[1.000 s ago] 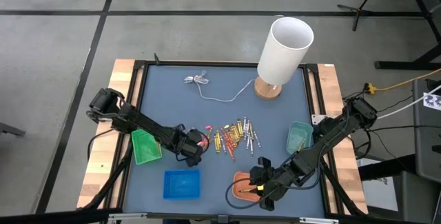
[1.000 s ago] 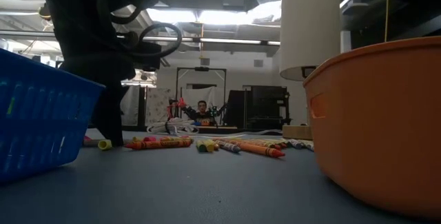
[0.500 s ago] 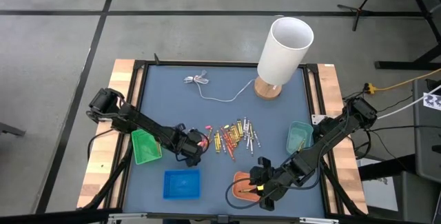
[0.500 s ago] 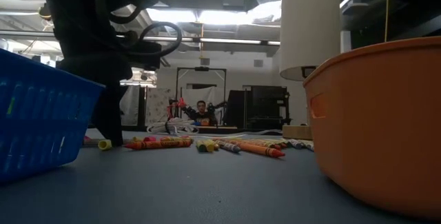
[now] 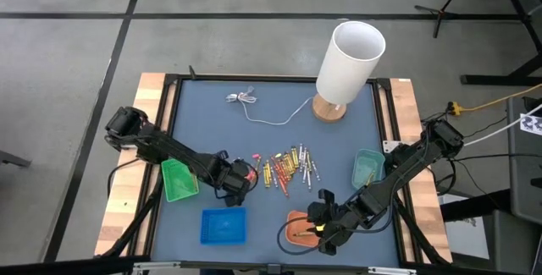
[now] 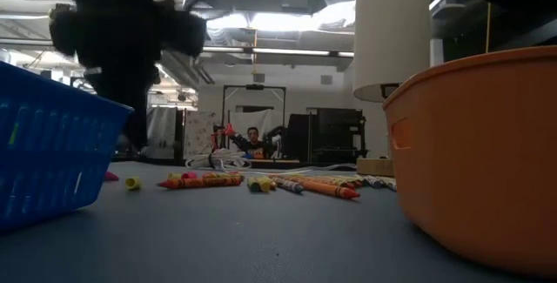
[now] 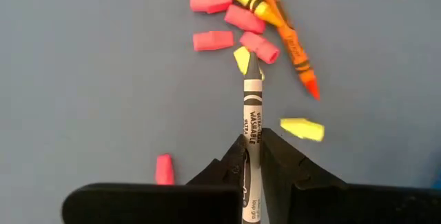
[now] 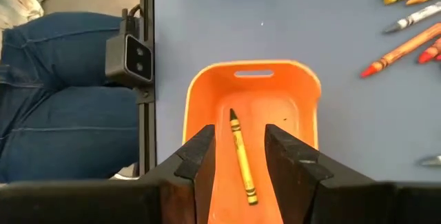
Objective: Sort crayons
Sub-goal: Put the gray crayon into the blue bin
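Overhead, table-level, two wrist views.

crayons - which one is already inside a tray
The yellow crayon lying in the orange tray, under the open right gripper. The others lie loose on the blue mat, except the grey crayon clamped in the left gripper.

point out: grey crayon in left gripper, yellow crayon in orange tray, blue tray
grey crayon (image 7: 252,117): left wrist view, on its label wrapper.
yellow crayon (image 8: 241,158): right wrist view, mid-shaft, lying in the orange tray.
blue tray (image 5: 223,226): high view, on its floor.
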You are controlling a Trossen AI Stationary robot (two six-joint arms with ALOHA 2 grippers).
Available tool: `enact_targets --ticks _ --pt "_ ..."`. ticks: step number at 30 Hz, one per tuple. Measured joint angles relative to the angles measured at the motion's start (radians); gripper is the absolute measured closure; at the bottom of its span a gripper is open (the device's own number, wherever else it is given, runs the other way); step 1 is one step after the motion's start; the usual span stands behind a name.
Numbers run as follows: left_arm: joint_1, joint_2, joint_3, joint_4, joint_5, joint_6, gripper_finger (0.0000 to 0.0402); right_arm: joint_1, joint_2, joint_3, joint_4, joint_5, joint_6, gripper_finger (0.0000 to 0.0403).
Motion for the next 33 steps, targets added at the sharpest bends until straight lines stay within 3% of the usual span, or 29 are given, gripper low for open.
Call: enact_targets --ticks 21,33 --pt "-0.208 -0.019 0.187 -0.006 0.228 -0.015 0.0388 -0.003 0.0 0.0 -0.118 0.293 0.003 0.0278" --pt "-0.34 -0.019 0.186 -0.008 0.159 -0.057 0.0388 -0.054 0.0 0.0 -0.119 0.271 0.005 0.0278"
